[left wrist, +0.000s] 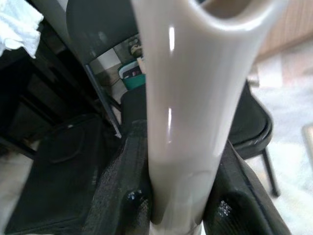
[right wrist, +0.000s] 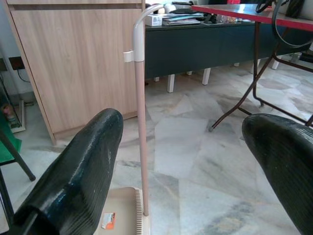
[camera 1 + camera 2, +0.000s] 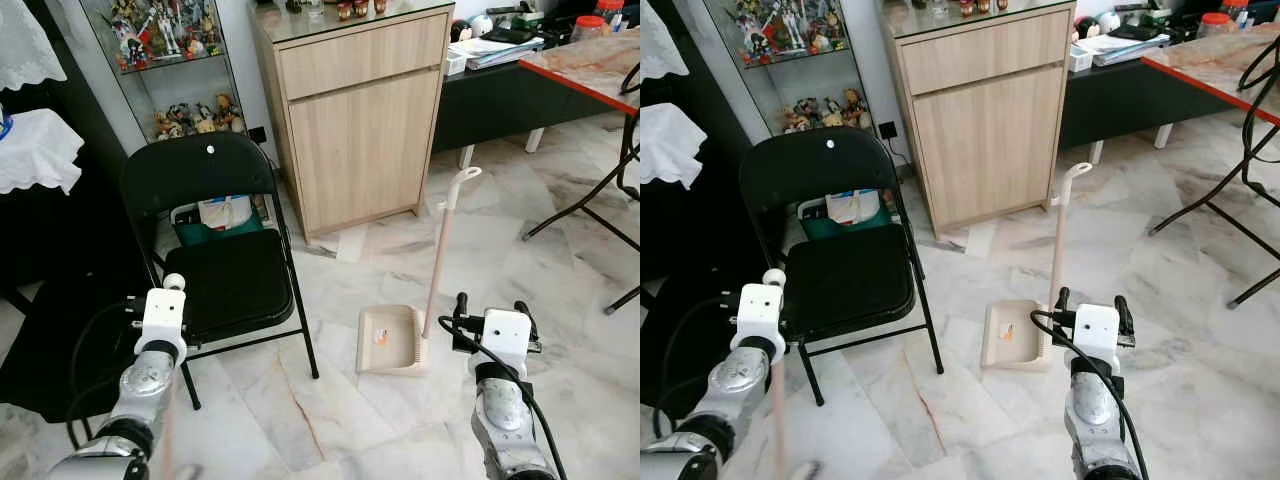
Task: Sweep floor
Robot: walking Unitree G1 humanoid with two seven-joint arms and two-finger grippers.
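On the marble floor (image 3: 560, 300), the beige long-handled dustpan (image 3: 392, 340) stands beside the black folding chair (image 3: 215, 270), the right gripper (image 2: 183, 166) spread empty before it, the left gripper (image 1: 178, 196) clenching a glossy cream broom handle (image 1: 190, 98).

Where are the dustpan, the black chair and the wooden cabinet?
dustpan (image 3: 385, 340), left eye view, on its flat tray.
black chair (image 3: 228, 282), left eye view, on its seat.
wooden cabinet (image 3: 365, 140), left eye view, on its lower door.

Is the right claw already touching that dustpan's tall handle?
Apart. The right wrist view shows the dustpan handle standing beyond the open right gripper, floor visible between.
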